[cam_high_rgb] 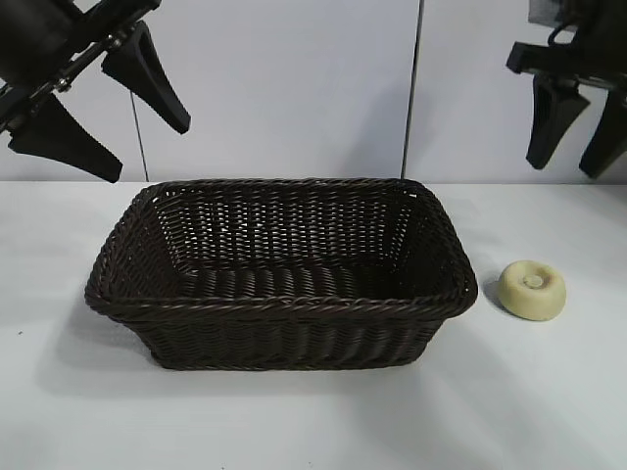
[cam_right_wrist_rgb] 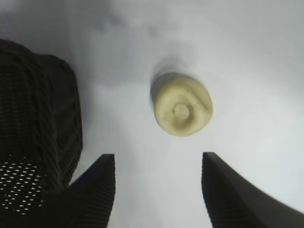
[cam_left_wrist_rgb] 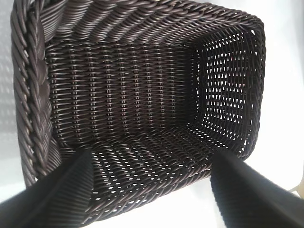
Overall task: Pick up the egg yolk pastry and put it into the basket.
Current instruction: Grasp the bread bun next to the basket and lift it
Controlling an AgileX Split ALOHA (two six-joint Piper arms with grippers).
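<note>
The egg yolk pastry (cam_high_rgb: 531,289), pale cream-yellow with a dimple on top, lies on the white table just right of the basket (cam_high_rgb: 284,304). The dark brown wicker basket stands mid-table and holds nothing that I can see. My right gripper (cam_high_rgb: 573,166) hangs open and empty high above the pastry; in the right wrist view the pastry (cam_right_wrist_rgb: 182,109) lies on the table ahead of the open gripper (cam_right_wrist_rgb: 158,159), apart from the fingers. My left gripper (cam_high_rgb: 147,152) is open and empty, raised above the basket's left end; its wrist view looks into the basket (cam_left_wrist_rgb: 142,114).
The white table (cam_high_rgb: 294,421) runs around the basket on all sides. A pale wall with a dark vertical seam (cam_high_rgb: 413,88) stands behind.
</note>
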